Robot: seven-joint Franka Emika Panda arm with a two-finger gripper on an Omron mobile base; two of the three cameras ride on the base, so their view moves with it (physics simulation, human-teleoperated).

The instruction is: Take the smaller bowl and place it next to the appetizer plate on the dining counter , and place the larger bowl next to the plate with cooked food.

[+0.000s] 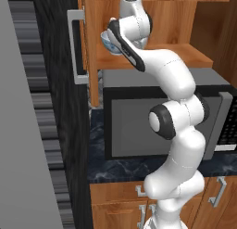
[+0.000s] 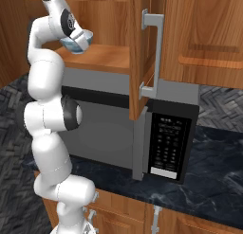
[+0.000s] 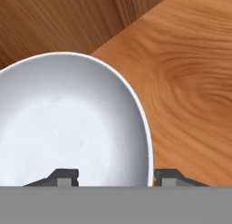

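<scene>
Base views flank microwave [image 1: 157, 121]; hand view close above shelf [image 3: 190, 82].

White arm [image 1: 178, 130] high and extended; hand [image 3: 115, 177] fingers astride a rim

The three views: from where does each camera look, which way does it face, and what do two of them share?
Left base view: behind the arm's left, facing the open cabinet shelf above the microwave; arm rises lower right.
Right base view: behind its right, same scene; arm lower left.
Hand view: on the hand, looking into the smaller bowl; one of the fingertips on each side of its rim.
Shared: the bowl, shelf.
</scene>
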